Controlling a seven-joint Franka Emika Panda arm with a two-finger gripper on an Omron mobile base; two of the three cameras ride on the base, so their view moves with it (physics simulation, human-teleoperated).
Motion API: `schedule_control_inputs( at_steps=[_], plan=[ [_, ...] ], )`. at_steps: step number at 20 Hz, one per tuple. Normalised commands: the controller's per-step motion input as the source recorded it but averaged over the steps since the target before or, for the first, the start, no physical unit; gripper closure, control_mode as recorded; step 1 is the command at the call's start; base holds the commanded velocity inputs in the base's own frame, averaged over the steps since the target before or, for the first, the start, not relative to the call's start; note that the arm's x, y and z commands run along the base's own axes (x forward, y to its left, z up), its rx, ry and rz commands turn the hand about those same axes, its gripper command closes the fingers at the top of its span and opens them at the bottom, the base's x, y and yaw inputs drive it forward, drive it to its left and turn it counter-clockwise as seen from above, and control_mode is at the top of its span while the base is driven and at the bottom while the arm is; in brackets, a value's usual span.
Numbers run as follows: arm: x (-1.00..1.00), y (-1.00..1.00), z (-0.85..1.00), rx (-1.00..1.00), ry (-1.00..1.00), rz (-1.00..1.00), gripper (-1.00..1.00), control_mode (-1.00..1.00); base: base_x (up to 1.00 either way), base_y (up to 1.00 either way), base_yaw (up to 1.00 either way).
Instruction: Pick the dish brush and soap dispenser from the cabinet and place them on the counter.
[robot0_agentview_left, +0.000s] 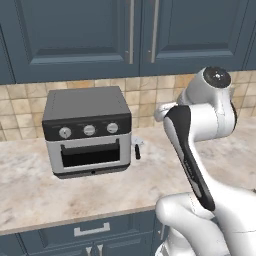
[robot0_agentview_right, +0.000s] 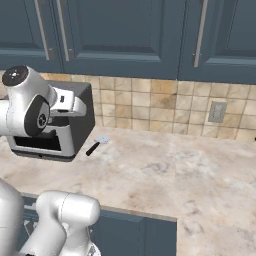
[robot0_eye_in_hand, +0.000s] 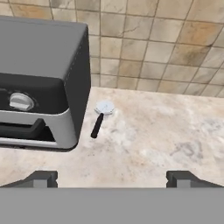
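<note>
Our tool (robot0_eye_in_hand: 112, 178) hangs spread apart and empty over the beige table (robot0_eye_in_hand: 166, 140), beside the toaster oven (robot0_agentview_left: 87, 131); the cabinet (robot0_agentview_left: 100, 35) doors above stand closed. We judge fetching not yet begun; brush and dispenser are presumably inside, so a door needs opening first.

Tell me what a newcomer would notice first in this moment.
The dark toaster oven on the beige counter, against the tiled wall, with a small white item with a black handle lying just beside it. Above, the blue-grey cabinet doors are shut, and the gripper hangs open over the counter.
</note>
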Motion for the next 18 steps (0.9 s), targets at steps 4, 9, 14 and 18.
schedule_control_inputs(
  at_steps=[4, 9, 14, 18],
  plan=[
    [-0.19, 0.09, 0.32, -0.09, -0.10, 0.00, -1.00, -1.00, 0.00, 0.00, 0.00],
    [-0.02, -0.02, 0.24, 0.02, -0.03, -0.01, -1.00, -1.00, 0.00, 0.00, 0.00],
    [0.00, 0.00, 0.12, 0.08, -0.02, -0.02, -1.00, -1.00, 0.00, 0.00, 0.00],
    [0.00, 0.02, 0.20, 0.04, -0.01, -0.01, -1.00, -1.00, 0.00, 0.00, 0.00]
  ],
)
